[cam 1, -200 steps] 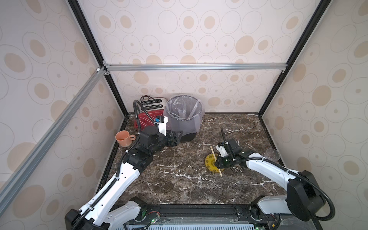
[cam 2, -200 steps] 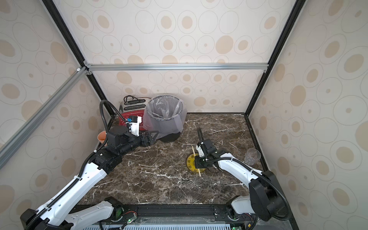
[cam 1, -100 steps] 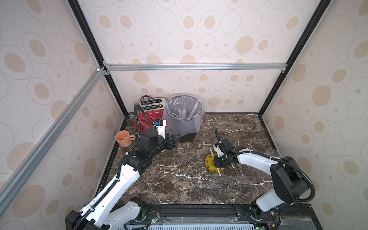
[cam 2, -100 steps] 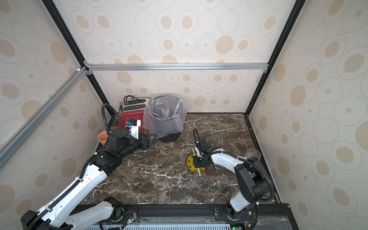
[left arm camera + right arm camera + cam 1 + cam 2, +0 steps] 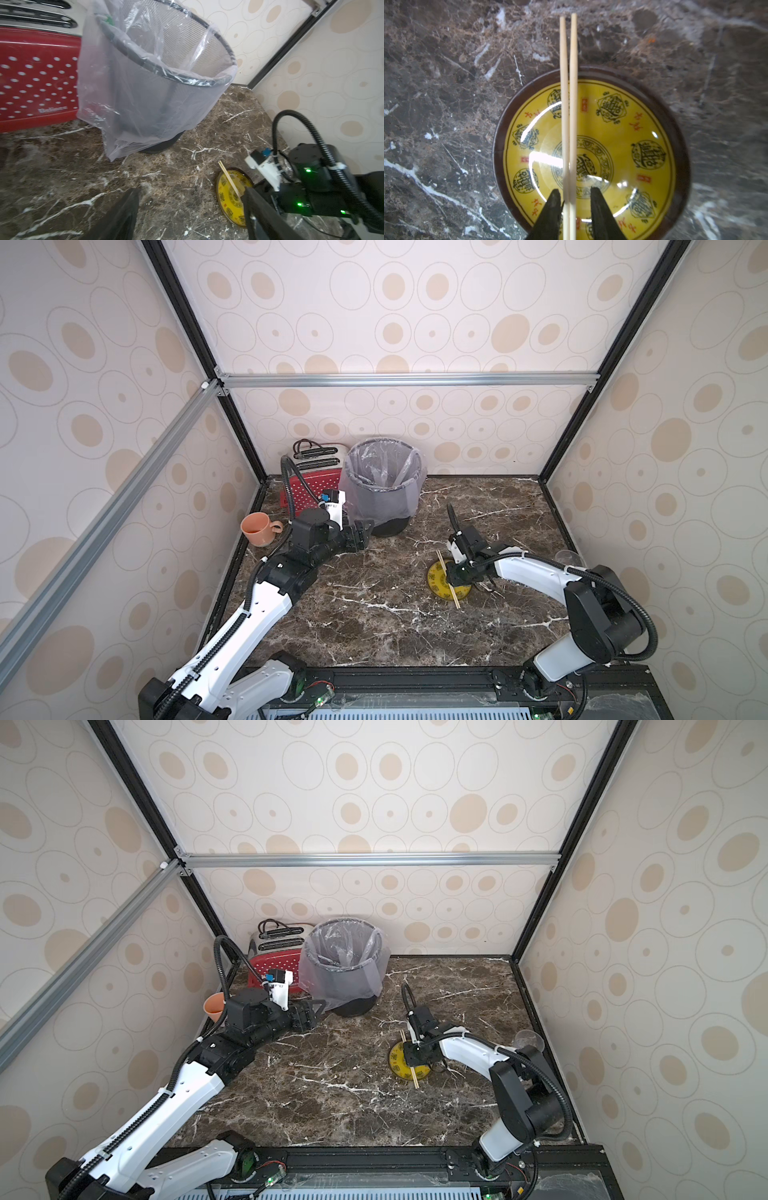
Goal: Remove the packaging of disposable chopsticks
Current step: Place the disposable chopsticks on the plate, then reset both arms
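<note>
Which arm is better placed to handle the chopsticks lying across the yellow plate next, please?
Right, I'd say: the right fingers straddle the chopsticks lying across the yellow plate, while the left fingers stand open by the lined bin, well apart.

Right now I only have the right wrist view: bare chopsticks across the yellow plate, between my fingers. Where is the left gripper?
Observer: The left gripper is over by the foot of the lined bin, open and holding nothing.
Operator: Do the sticks overhang at the end I can't see?
Observer: Yes. In both top views the chopsticks poke out a little past the near rim of the plate.
</note>
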